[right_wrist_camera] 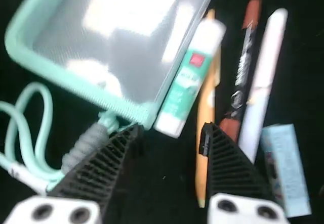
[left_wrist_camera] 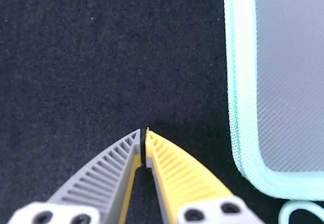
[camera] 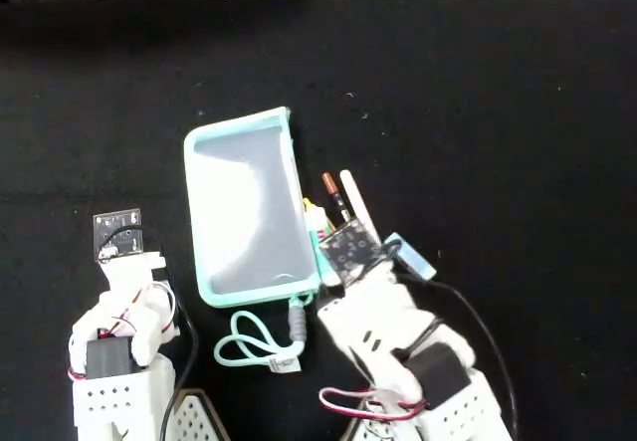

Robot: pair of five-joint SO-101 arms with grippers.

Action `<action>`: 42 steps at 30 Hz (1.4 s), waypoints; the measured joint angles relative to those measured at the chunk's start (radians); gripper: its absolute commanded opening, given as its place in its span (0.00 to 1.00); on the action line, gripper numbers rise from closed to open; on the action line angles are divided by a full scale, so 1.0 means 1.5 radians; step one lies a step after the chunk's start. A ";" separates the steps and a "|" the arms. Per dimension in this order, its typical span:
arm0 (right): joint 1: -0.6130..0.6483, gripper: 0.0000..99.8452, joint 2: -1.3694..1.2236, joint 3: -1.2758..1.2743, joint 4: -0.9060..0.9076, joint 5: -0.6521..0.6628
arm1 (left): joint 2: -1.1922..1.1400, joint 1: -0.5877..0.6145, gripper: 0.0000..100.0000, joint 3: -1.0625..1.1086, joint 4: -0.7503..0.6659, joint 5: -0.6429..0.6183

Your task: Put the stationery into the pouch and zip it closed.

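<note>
Right wrist view, one pouch (right_wrist_camera: pixel 116 47), one glue stick (right_wrist_camera: pixel 190 77), three pens (right_wrist_camera: pixel 244 67)

Table (camera: pixel 498 112): black cloth, flat. Mint mesh pouch (camera: pixel 249 202) lies flat near the middle, with its looped cord (camera: pixel 249 346) trailing on the cloth at the end nearest me. Along the pouch's edge on my right side, roughly parallel: glue stick (right_wrist_camera: pixel 190 80), orange pen (right_wrist_camera: pixel 205 123), brown pen (right_wrist_camera: pixel 243 67), white pen (right_wrist_camera: pixel 263 77). Pale blue box (right_wrist_camera: pixel 286 168) just beside the white pen.
</note>
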State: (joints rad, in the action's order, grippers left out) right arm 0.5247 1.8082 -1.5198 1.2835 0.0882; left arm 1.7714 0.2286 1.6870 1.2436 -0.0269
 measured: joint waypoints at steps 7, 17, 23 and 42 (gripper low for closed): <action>-0.015 0.20 0.000 0.121 -0.003 0.000 | 0.000 0.000 0.03 0.000 0.000 0.000; -0.016 0.20 0.000 0.314 -0.004 0.000 | 0.000 0.000 0.03 0.000 0.000 0.000; -0.016 0.20 -0.102 0.417 -0.004 -0.002 | 0.000 0.000 0.03 0.000 0.000 0.000; -0.013 0.20 -0.696 0.282 -0.105 -0.002 | 0.000 0.000 0.03 0.000 0.000 0.000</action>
State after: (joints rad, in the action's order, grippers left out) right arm 0.5048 0.7649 -1.0963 1.1254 0.0852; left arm 1.7714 0.2286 1.6870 1.2436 -0.0269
